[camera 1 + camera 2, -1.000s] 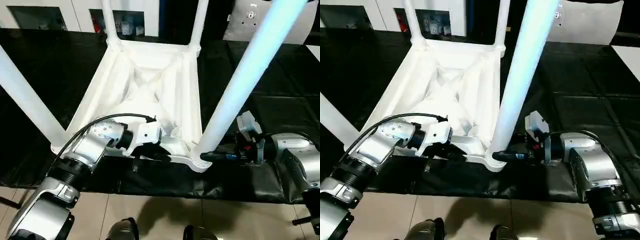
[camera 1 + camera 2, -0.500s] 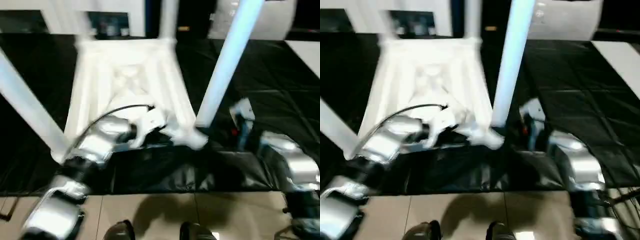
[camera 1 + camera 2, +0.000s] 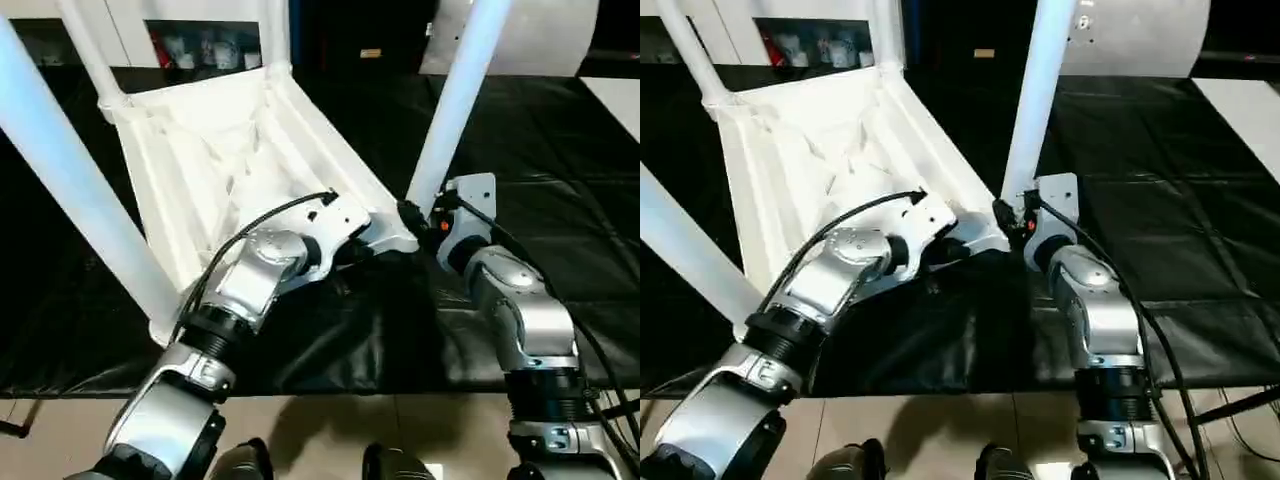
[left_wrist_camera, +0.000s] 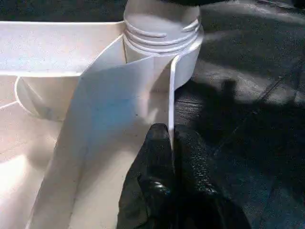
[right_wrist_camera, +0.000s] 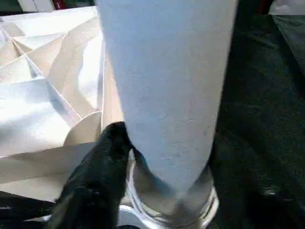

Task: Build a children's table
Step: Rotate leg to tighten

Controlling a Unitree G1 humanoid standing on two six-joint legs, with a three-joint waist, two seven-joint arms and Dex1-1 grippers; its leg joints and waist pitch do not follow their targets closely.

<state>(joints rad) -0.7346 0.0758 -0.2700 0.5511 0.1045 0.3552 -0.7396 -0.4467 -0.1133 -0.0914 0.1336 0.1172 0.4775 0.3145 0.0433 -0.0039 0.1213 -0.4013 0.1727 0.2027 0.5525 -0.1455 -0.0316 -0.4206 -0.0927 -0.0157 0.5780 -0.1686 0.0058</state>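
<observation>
The children's table (image 3: 215,150) lies upside down on the black cover, ribbed underside up, with its white legs standing upward. My left gripper (image 3: 375,245) is shut on the thin rim (image 4: 170,95) of the top, just beside the near right corner socket (image 4: 162,28). In that socket stands the near right leg (image 3: 455,100). My right gripper (image 3: 412,215) sits around that leg's base, one black finger (image 5: 95,181) pressed against the leg (image 5: 167,86) just above its collar. Another leg (image 3: 70,180) rises at the near left, two more (image 3: 272,30) at the far corners.
The black-covered work table (image 3: 560,130) stretches to the right and back, its front edge near my forearms above a tiled floor (image 3: 320,440). A white glass-door cabinet (image 3: 200,45) stands behind it. A large white rounded thing (image 3: 540,35) sits at the back right.
The camera has shifted. The children's table now lies turned against the work table's edge, its near right corner farther from the front. My right forearm has swung round, gripper still at the leg's base.
</observation>
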